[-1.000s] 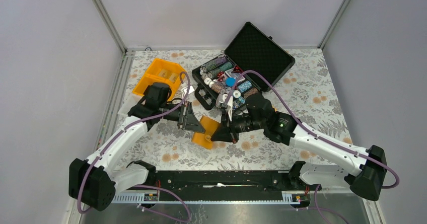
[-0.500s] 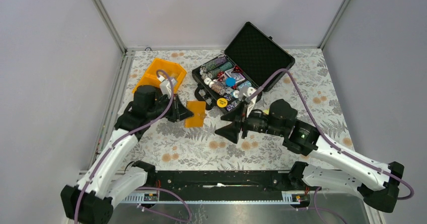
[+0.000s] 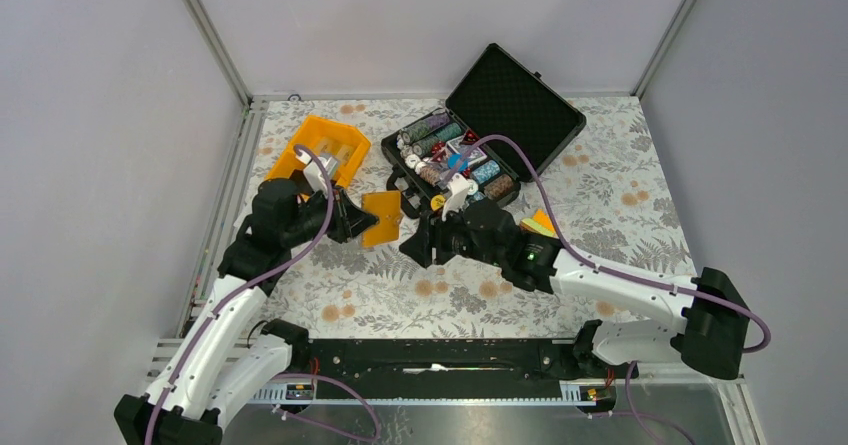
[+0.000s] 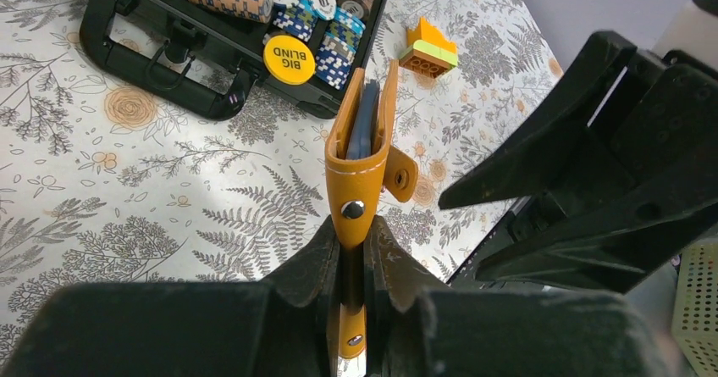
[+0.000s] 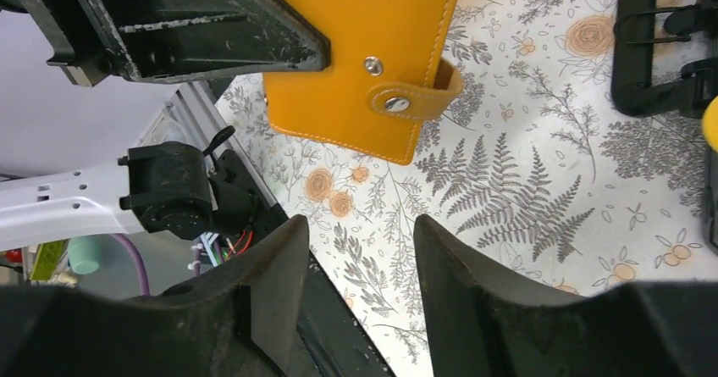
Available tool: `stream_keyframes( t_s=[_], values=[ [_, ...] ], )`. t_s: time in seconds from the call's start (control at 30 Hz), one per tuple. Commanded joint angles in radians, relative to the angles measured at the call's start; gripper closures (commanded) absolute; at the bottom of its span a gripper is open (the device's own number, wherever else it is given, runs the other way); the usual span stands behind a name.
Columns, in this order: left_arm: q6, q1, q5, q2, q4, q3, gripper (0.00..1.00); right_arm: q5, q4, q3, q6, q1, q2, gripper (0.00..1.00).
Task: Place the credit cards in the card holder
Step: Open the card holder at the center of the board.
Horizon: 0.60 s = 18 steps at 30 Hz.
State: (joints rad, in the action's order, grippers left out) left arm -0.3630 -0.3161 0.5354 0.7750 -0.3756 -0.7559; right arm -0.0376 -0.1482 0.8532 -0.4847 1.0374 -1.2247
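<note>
Left tool [image 4: 351, 250] clenched on card holder [image 4: 360, 182], held on edge above worktop [image 3: 600, 165], left of centre, nearer the far edge. Credit cards [image 4: 364, 127] seated inside. Right tool [image 5: 357, 233] released, empty, close by.

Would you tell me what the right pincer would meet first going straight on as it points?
Probably the card holder held by the left pincer, though depth is unclear.
</note>
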Motion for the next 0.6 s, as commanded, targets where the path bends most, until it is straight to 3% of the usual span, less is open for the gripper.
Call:
stream_keyframes(
  t_s=[0.0,0.23,0.57],
  values=[
    [0.004,0.0,-0.043,-0.011,0.063,-0.001,1.0,0.074,-0.11,0.055,-0.049,0.038,-0.005,0.46],
    [0.004,-0.001,-0.009,0.014,0.063,-0.005,1.0,0.041,-0.228,0.071,-0.077,0.049,-0.04,0.49],
    [0.004,0.0,0.018,0.013,0.066,-0.002,1.0,0.114,-0.176,0.181,-0.115,0.049,-0.173,0.51]
  ],
)
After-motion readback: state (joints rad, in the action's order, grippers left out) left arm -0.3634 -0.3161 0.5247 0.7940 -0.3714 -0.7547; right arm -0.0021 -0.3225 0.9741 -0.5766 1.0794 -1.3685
